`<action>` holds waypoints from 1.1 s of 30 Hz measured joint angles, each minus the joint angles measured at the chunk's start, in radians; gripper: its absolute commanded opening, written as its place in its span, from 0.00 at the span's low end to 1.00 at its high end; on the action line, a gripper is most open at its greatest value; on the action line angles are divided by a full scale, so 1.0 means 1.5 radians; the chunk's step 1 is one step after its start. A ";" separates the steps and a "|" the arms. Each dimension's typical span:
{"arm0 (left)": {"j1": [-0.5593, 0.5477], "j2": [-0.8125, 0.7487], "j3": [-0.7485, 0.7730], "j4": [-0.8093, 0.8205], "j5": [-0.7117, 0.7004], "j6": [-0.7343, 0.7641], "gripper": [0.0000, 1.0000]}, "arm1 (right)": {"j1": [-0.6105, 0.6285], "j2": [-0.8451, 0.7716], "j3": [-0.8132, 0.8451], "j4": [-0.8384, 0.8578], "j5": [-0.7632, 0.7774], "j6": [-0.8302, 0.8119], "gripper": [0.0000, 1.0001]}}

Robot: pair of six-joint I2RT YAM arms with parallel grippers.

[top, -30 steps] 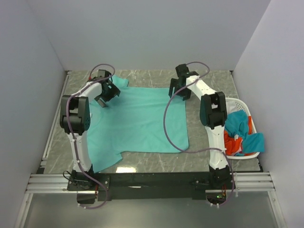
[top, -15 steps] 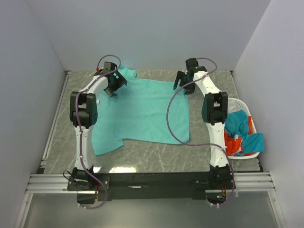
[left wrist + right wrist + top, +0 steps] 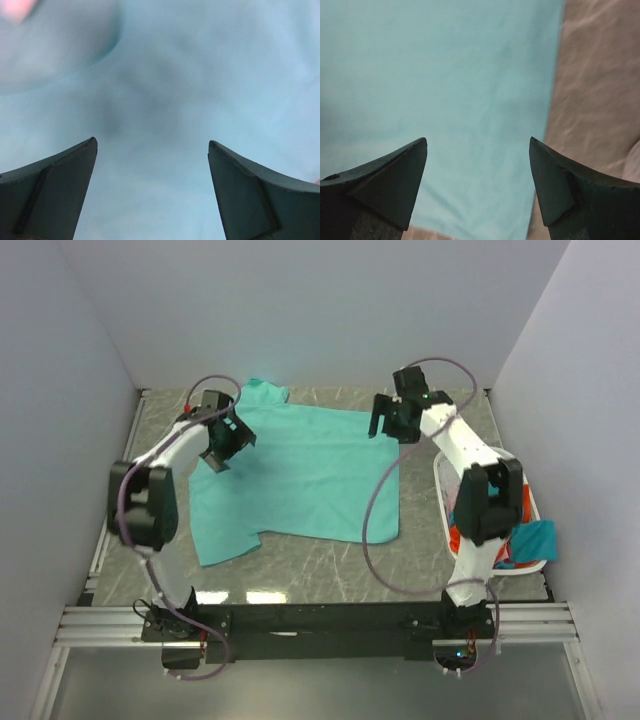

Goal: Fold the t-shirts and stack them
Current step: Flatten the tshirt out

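Teal-green t-shirt (image 3: 300, 480) flat; L gripper (image 3: 152, 144), R gripper (image 3: 478, 140) over it, agape (prob. clear).

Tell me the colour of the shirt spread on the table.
Plain teal-green t-shirt, clearest in top external view.

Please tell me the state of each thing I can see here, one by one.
teal-green t-shirt: spread flat on table, unfolded.
left gripper: open, above the shirt.
right gripper: open, above the shirt's edge.
laundry basket: holds crumpled shirts.
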 measured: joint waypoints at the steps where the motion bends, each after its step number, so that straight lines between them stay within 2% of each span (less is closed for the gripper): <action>1: -0.005 -0.050 -0.053 0.011 -0.011 -0.005 1.00 | 0.025 -0.063 -0.064 0.020 0.015 0.001 0.89; 4: -0.040 -0.209 -0.202 -0.004 -0.044 -0.031 0.99 | 0.100 -0.197 -0.207 0.065 0.029 0.010 0.89; 7: -0.097 -0.331 -0.342 -0.011 -0.065 -0.079 0.99 | 0.154 -0.286 -0.333 0.109 0.022 0.028 0.89; 10: -0.154 -0.411 -0.486 -0.024 -0.067 -0.140 1.00 | 0.156 -0.341 -0.440 0.138 0.013 0.049 0.89; 13: -0.208 -0.473 -0.577 -0.068 -0.073 -0.207 0.99 | 0.150 -0.363 -0.489 0.141 0.019 0.062 0.89; 16: -0.252 -0.564 -0.615 -0.105 -0.084 -0.275 1.00 | 0.148 -0.377 -0.499 0.147 0.020 0.071 0.89; 21: -0.263 -0.694 -0.653 -0.131 -0.119 -0.372 1.00 | 0.148 -0.395 -0.507 0.173 0.001 0.072 0.89; 30: -0.263 -0.760 -0.724 -0.178 -0.194 -0.539 0.99 | 0.148 -0.400 -0.517 0.182 -0.023 0.069 0.89; 33: -0.263 -0.771 -0.731 -0.184 -0.223 -0.587 0.94 | 0.148 -0.416 -0.543 0.182 -0.030 0.068 0.89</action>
